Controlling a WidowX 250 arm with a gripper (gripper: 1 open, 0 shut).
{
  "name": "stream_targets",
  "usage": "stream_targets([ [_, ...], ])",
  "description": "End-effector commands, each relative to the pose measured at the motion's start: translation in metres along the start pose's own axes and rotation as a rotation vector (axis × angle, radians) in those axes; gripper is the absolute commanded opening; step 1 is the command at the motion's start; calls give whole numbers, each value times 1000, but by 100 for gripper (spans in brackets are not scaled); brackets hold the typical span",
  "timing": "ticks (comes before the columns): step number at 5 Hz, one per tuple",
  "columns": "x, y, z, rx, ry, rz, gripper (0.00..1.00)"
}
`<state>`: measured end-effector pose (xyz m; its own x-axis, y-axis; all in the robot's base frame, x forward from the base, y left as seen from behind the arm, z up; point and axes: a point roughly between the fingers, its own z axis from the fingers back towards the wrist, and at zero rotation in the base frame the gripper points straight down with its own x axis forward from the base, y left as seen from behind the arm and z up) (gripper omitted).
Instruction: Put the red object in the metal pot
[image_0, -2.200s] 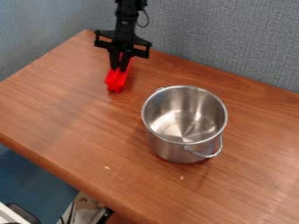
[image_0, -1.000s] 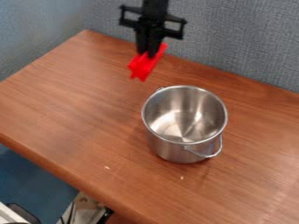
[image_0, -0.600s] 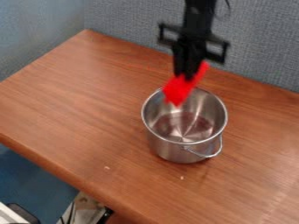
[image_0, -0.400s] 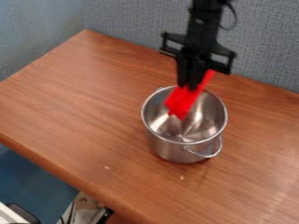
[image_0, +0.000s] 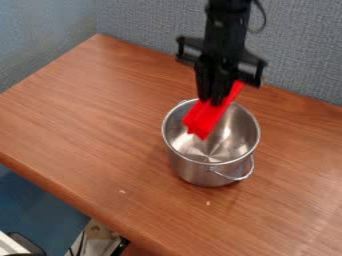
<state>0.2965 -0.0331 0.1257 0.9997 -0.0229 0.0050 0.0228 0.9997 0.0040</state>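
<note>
We see the black gripper (image_0: 218, 88) pointing straight down over the metal pot (image_0: 211, 140), its jaws clamped together on the upper end of the red object (image_0: 209, 115). The red object hangs tilted, its top pinched between the fingers and its lower end dipping past the pot's rim into the opening, toward the left half of the bowl; we cannot tell whether its tip touches the inner wall or the bottom. The pot stands upright on the wooden table (image_0: 80, 110), well in from the table's left and front edges, with one small handle facing the near right. Around the pot we find bare wood on every side: a wide stretch to the left and front, a narrower band toward the right border of the view. The table's far edge runs along a grey-blue wall (image_0: 54, 25) just behind the arm, so room is tightest there.
</note>
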Motion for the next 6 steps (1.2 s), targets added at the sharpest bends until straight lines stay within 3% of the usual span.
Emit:
stream_targets([
  [1, 9, 2, 9, 3, -35, -75, 0],
  [2, 18, 4, 0, 19, -19, -155, 0],
  [3, 19, -1, -13, 10, -1, -106, 0],
  [4, 21, -6, -27, 0, 15, -50, 0],
  [5, 14, -7, -40, -6, 19, 134, 0],
  [6, 7, -7, -19, -31, -31, 308, 100],
])
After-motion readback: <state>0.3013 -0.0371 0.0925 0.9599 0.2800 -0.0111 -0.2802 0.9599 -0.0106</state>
